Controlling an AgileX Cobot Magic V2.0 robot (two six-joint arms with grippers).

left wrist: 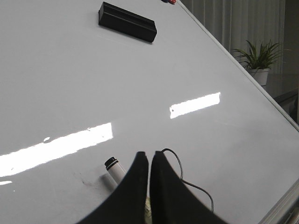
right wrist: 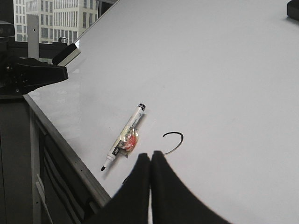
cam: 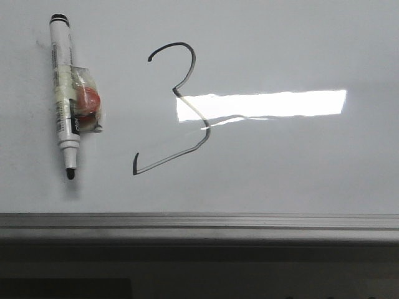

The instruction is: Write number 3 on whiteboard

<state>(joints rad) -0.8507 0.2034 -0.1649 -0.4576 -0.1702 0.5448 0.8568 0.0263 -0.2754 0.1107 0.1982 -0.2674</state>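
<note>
One black, hand-drawn number 3 [cam: 181, 112] sits at the centre of the front view on the whiteboard [cam: 299, 43], a glossy white-grey sheet that fills most of the frame. Its line is thin and angular: a hooked curve at the top, a sharp kink in the middle, and a long slanted tail that runs down to the lower left and ends in a short upright tick. A bright rectangular glare [cam: 262, 104] crosses the figure's middle and stretches to the right.

At the upper left of the same frame lies a marker [cam: 65, 93], its white barrel pointing down the picture, black end cap uppermost and bare black tip lowest. Crinkled clear tape [cam: 87, 93] binds something red and rounded to its right side. Along the lower edge runs the board's ridged grey metal rail [cam: 199, 224].

In the left wrist view, the left gripper [left wrist: 149, 161] shows smooth black tapered fingers pressed together with nothing between them. A black rectangular block [left wrist: 127, 21] rests on the board at the upper centre, and a leafy potted plant [left wrist: 259, 58] stands beyond the board's edge at the right. In the right wrist view, the right gripper [right wrist: 150, 161] is likewise pinched closed and empty, with the marker and the figure's top curve just above its tips.
</note>
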